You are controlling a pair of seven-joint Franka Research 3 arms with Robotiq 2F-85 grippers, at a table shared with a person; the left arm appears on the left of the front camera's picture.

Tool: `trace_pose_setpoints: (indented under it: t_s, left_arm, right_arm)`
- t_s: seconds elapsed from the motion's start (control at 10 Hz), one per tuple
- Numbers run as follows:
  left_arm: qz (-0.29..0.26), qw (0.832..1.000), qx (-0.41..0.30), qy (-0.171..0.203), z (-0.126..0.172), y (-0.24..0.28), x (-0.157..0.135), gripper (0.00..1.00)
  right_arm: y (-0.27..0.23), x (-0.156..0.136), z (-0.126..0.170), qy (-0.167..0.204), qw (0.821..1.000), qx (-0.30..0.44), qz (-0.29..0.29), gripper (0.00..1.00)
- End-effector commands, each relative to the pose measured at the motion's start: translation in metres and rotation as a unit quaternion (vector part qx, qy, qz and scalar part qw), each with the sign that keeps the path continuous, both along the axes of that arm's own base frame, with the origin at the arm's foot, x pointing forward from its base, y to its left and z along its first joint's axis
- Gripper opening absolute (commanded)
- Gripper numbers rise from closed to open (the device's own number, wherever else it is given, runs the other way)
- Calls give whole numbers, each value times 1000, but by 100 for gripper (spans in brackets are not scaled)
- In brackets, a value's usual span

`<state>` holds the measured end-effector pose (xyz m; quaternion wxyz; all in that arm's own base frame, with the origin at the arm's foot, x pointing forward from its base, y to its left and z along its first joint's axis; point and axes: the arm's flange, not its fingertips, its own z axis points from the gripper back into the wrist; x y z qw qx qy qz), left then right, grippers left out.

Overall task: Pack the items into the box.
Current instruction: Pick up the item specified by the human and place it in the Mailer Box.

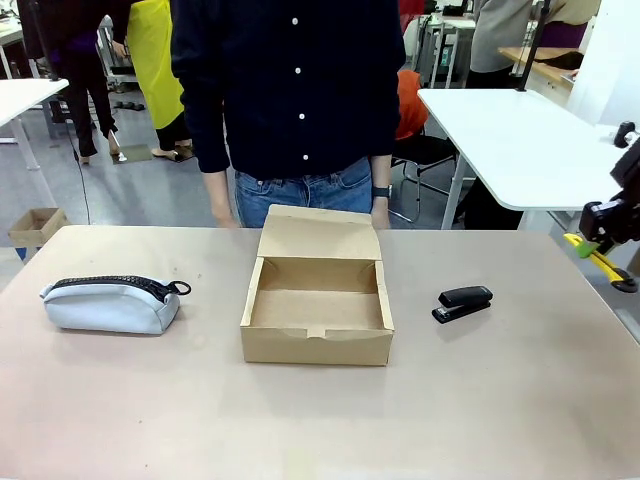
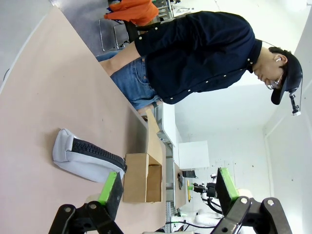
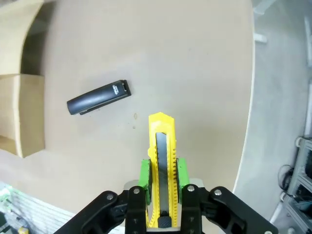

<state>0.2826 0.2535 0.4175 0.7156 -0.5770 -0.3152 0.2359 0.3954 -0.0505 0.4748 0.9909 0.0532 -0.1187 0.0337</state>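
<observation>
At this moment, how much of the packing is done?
Nothing is packed: the open box is empty. In hand: the right gripper is shut on the utility knife, out by the right edge of the table. Left: that knife and the stapler, lying on the table right of the box, must go in. The left gripper is open, empty.

Matt brown cardboard box (image 1: 316,345), plain paper finish; small black stapler (image 1: 463,302), smooth, faintly glossy, possibly plastic; slim yellow-and-black utility knife (image 3: 162,165), glossy plastic; light grey zippered pouch (image 1: 105,308), soft matt cloth; beige table (image 1: 480,400), smooth matt.
</observation>
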Motion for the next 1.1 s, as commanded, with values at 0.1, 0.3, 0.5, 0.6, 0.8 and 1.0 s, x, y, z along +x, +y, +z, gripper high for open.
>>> trace_pose_setpoints:
  t_s: [0.1, 0.3, 0.5, 0.6, 0.8, 1.0]
  left_arm:
    - [1, 1000, -2, -15, 1, 0, 0, 100]
    - [1, 1000, -2, -15, 1, 0, 0, 100]
    - [1, 1000, -2, -15, 1, 0, 0, 100]
    - [1, 1000, -2, -15, 1, 0, 0, 100]
    - [1, 1000, -2, -15, 1, 0, 0, 100]
    - [1, 1000, -2, -15, 1, 0, 0, 100]
  right_arm:
    - [8, 3, 4, -6, 1000, -16, 12, 0]
    - [5, 1, 1, -1, 1000, -5, 6, 26]
    - [36, 21, 9, -44, 993, -17, 104, 26]
    - [73, 39, 17, -70, 979, -26, 189, 26]
    - [137, 57, 22, -73, 948, -24, 308, 26]
    - [219, 61, 18, -91, 903, -33, 418, 26]
